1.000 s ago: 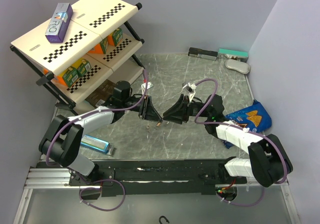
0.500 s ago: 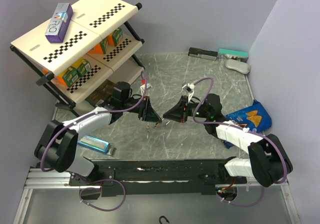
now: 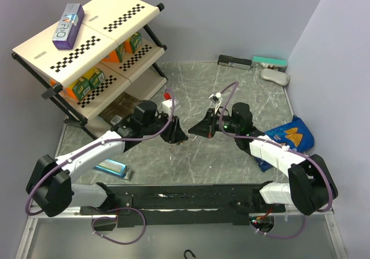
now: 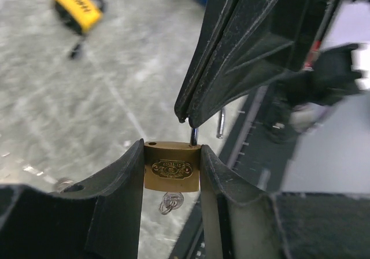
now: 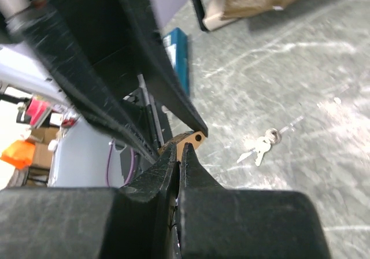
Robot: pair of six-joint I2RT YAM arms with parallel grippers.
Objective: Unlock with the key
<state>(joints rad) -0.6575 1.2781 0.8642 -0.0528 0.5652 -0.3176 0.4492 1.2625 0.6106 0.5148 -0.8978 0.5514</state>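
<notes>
1 padlock (image 4: 171, 167) sits clamped in left pincer (image 4: 171, 150), right pincer (image 4: 187, 119) pinching its shackle (image 4: 195, 136).

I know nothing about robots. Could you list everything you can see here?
table: one, grey marble, under everything.
shelf rack: one, cream with black checks, far left.
box: one, purple, rack's top shelf.
cartons: several, green and orange, middle shelf.
packet: one, brown, under the rack.
flat pack: one, blue, near left.
snack bag: one, blue, right side.
bar, case, pouch: one each, black, teal, grey, far edge.
brass padlock: one, between both grippers.
yellow padlock: one, on the table.
keys: small bunch, silver, on the table.
left gripper: black, shut on the brass padlock's sides.
right gripper: black, shut on its top end.
</notes>
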